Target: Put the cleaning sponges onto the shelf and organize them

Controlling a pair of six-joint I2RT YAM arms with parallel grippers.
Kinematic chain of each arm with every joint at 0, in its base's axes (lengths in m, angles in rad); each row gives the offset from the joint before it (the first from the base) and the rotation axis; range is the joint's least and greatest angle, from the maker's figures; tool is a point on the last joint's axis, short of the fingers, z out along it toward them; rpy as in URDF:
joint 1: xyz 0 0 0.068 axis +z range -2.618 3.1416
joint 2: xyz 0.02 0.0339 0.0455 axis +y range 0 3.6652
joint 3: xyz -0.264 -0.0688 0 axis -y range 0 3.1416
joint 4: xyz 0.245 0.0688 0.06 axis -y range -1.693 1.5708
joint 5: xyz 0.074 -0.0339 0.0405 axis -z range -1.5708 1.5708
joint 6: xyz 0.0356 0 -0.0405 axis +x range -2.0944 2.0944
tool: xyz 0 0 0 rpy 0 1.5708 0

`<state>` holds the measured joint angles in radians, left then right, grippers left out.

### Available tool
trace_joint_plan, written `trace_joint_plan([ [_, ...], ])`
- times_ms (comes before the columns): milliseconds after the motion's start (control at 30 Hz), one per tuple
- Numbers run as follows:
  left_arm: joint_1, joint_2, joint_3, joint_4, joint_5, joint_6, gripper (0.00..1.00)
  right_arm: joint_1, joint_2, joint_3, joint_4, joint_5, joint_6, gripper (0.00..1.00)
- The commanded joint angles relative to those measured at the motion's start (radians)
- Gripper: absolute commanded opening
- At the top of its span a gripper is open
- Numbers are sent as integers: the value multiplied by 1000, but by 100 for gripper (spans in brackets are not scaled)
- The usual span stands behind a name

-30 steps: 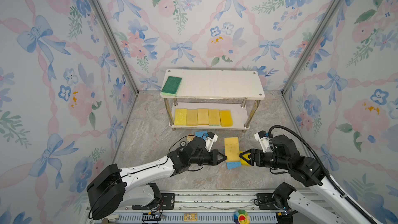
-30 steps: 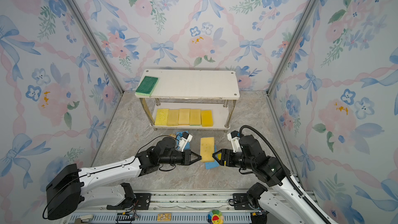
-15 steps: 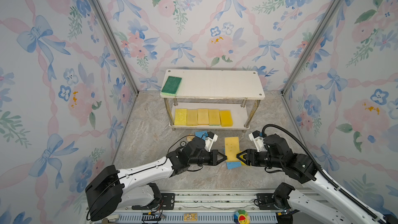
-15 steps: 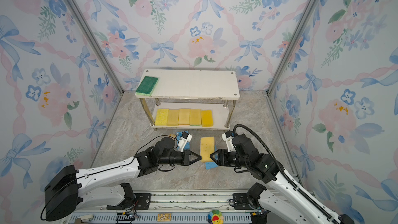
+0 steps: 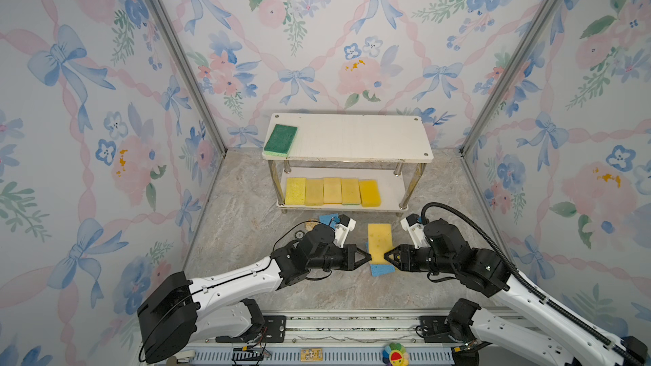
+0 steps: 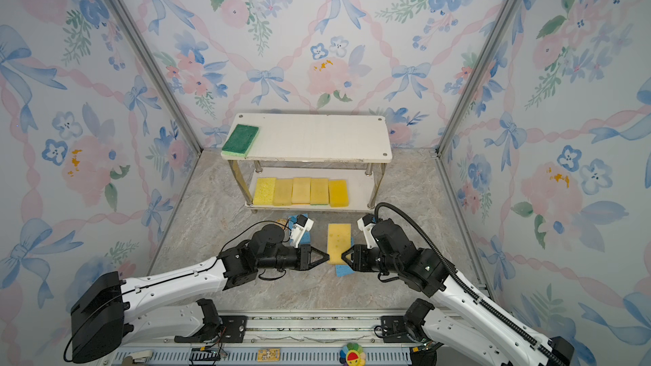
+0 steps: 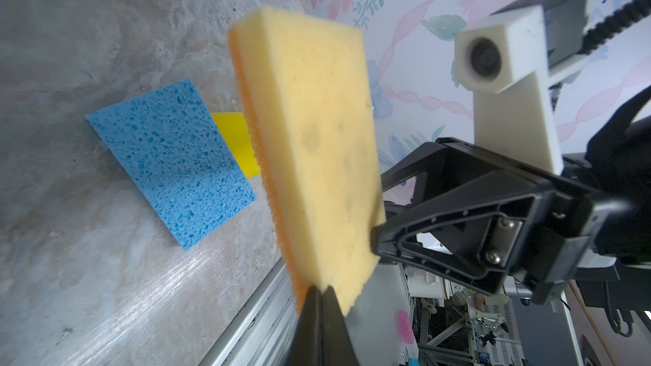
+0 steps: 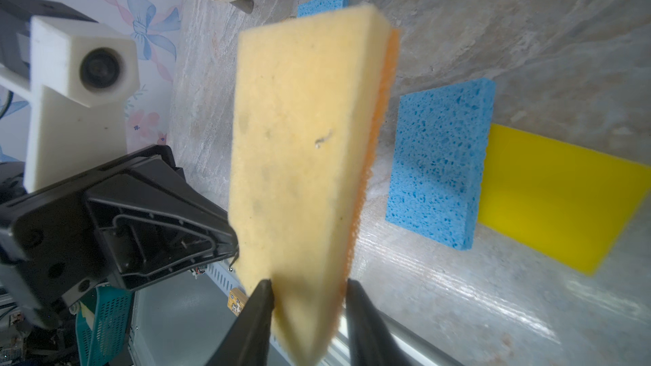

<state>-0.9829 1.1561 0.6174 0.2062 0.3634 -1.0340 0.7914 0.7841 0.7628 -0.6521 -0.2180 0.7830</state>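
Note:
A pale yellow sponge point(image 5: 379, 242) with an orange back hangs above the floor between both grippers. My left gripper point(image 5: 368, 258) is shut tight on its near left corner point(image 7: 317, 135). My right gripper point(image 5: 386, 255) has a finger against each face of the near right corner point(image 8: 303, 135). Below it lie a blue sponge point(image 5: 382, 270) and a bright yellow sponge point(image 8: 556, 198). Another blue sponge point(image 5: 328, 220) lies beside the left wrist. The shelf point(image 5: 352, 135) carries a green sponge point(image 5: 280, 139) on top and several yellow sponges point(image 5: 331, 191) on the lower board.
Two small round discs point(image 5: 311, 224) lie on the marble floor left of the left wrist. A metal rail point(image 5: 317, 322) runs along the front edge. Floral walls close in the left, back and right sides.
My right gripper has slid left onto the held sponge's corner and its jaws have narrowed around it. The left gripper kept its grip and stayed in place.

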Motion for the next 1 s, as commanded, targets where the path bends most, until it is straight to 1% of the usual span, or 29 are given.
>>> trace_joint_plan([
  [0,-7,-19,7,-10,-7,-6,2,15,10,22,9,22,0,32],
  [200,-8,-22,8,-11,-6,-6,2,32,19,32,12,35,3,19],
  [267,-7,-23,6,-11,-6,-6,2,34,21,33,10,38,1,13],
  [367,-8,-26,7,-11,-6,-5,6,37,23,33,10,43,3,7],
  [400,-7,-30,8,-13,-7,-5,9,37,22,32,10,44,4,6],
  [433,-7,-31,7,-14,-9,-3,15,37,22,32,10,46,5,5],
  [500,-6,-42,6,-17,-13,0,21,38,21,32,9,50,5,4],
  [533,-5,-49,3,-19,-13,3,26,39,19,32,8,50,4,3],
  [600,5,-67,-1,-25,-14,6,41,39,18,33,1,53,0,3],
  [667,27,-96,-15,-27,-6,3,52,38,15,40,-11,57,-7,2],
  [833,99,-209,-62,-48,-3,-3,67,37,9,84,-49,68,-33,2],
  [967,168,-337,-90,-151,-50,25,73,37,13,159,-86,71,-57,2],
])
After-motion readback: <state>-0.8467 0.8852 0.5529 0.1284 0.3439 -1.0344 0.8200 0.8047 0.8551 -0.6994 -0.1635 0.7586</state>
